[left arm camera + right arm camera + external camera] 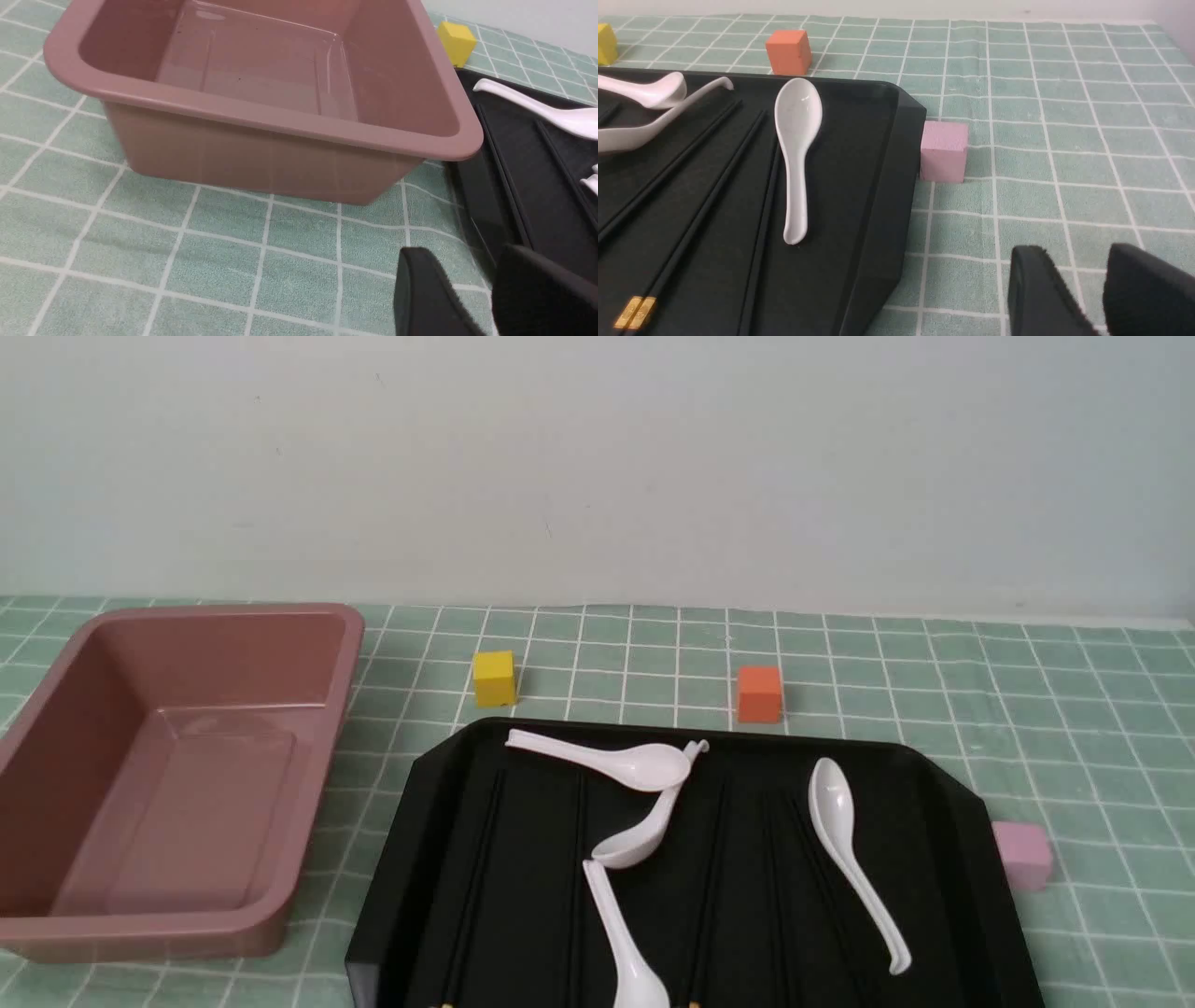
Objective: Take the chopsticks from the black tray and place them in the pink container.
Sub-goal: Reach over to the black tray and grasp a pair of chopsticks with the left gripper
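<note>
Front view: one pink container (322, 775), deep, rounded at the corners, was set on the checked cloth to the left of the black tray (1004, 887); nothing was seen on its floor. In the tray were laid black chopsticks (474, 887), spread lengthwise, and four white soup spoons (834, 812), two of them crossed near the far edge. Beyond the tray were placed one yellow cube (494, 679) and one orange cube (759, 694); beside its right wall, one pale pink cube (1023, 855). Neither arm was shown.

Left wrist view: the left gripper (481, 280) was held with its fingers parted and nothing between them, near the container and the tray's edge. Chopsticks were again seen in the tray, beside a spoon.

Right wrist view: the right gripper (1092, 275) was likewise parted and unladen, beside the tray. Gold bands (635, 311) were visible on two chopsticks lying close together; a spoon was lain beside another chopstick.

Step in hand, as judged: the outset, with no chopstick yet transferred. By the next move, the left gripper would need to be brought over the chopsticks nearest the container, aligned across their shafts and lowered without the spoons being disturbed.
</note>
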